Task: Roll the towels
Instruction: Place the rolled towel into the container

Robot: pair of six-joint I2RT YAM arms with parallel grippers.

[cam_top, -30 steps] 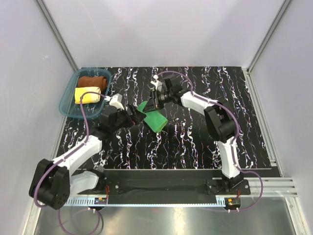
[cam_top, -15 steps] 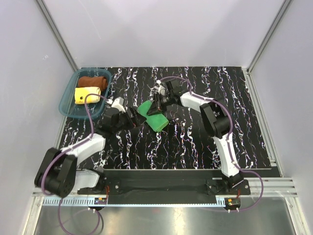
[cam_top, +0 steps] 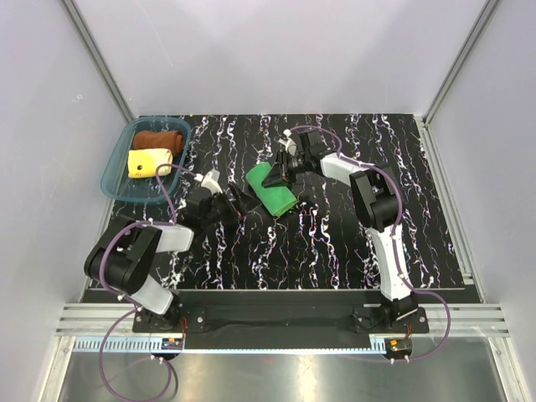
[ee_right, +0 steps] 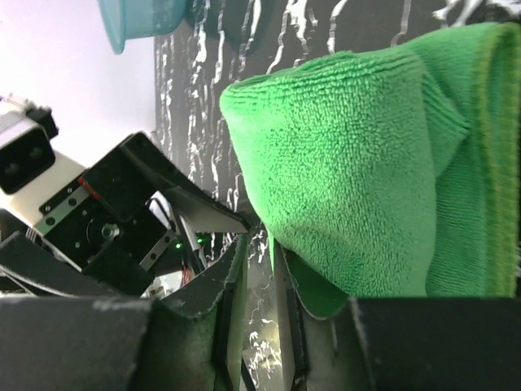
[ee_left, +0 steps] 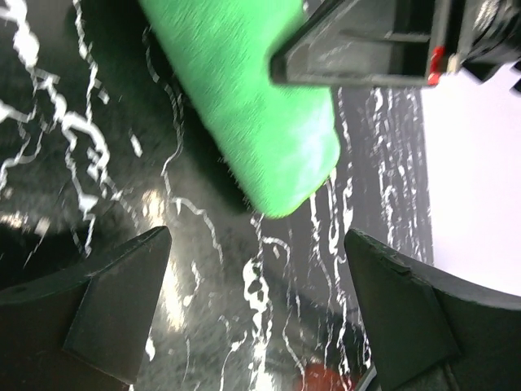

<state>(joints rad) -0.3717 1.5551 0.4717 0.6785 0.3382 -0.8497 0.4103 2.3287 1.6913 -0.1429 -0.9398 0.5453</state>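
The black marbled table (cam_top: 335, 243) carries a teal tray (cam_top: 113, 172) at its left rear. It holds the rust-brown towel (cam_top: 159, 136) and the yellow towel (cam_top: 151, 161), both rolled and evidently stowed as finished. The green towel (cam_top: 272, 191) lies mid-table, partly rolled. The right gripper (ee_right: 260, 252) bears on its far edge, jaws nearly together; no pinch can be confirmed. The left gripper (ee_left: 256, 240) stands just beside, jaws wide apart, probably to steady the roll.

walls (cam_top: 276, 50): pale grey | table (cam_top: 335, 243): black, white-veined | corner rails (cam_top: 100, 59): aluminium

A black, white-veined table (cam_top: 335, 243) carries a green towel (cam_top: 275, 194) near its middle and a teal tray (cam_top: 115, 167) at its far-left corner.
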